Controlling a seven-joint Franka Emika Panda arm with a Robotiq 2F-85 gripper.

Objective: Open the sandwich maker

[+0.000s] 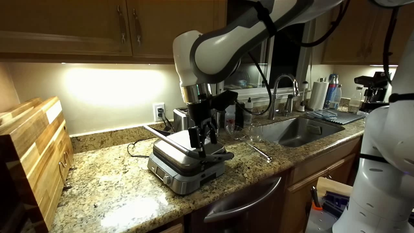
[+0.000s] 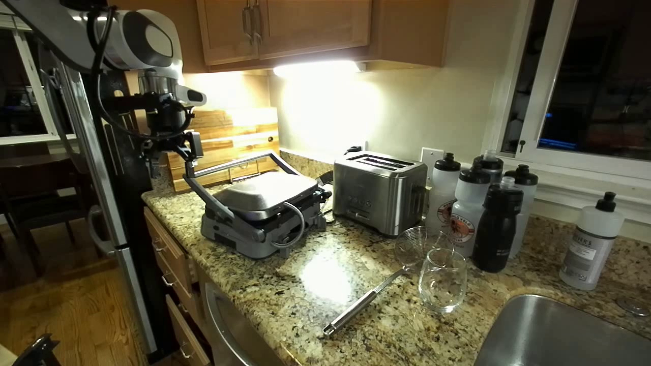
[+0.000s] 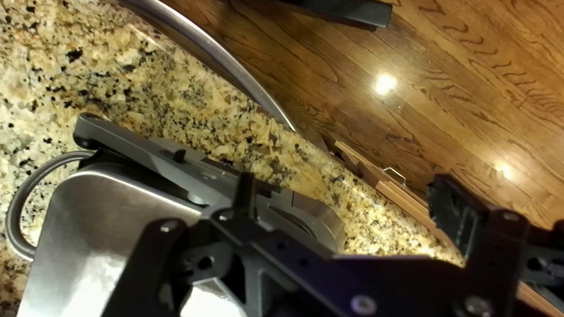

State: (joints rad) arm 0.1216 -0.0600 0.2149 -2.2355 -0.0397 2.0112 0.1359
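The sandwich maker [image 1: 186,183] stands on the counter, silver and dark grey, with its lid lying down over the base. It also shows in an exterior view [image 2: 267,190], and its lid fills the lower left of the wrist view [image 3: 110,211]. Its handle [image 1: 168,139] stands raised at a slant above the lid's front, also seen in an exterior view [image 2: 239,161]. My gripper [image 1: 203,142] is at the handle's near corner, pointing down; it also shows in an exterior view [image 2: 173,155]. In the wrist view the gripper [image 3: 350,200] has its fingers wide apart with nothing between them. Whether a finger touches the handle is unclear.
A toaster [image 2: 379,190], several bottles [image 2: 465,208], a strainer [image 2: 356,310] and a glass [image 2: 442,279] stand or lie beside the sandwich maker. Wooden boards [image 1: 38,155] stand at the counter's end. The sink [image 1: 304,131] lies beyond. A power cord [image 1: 131,150] runs behind.
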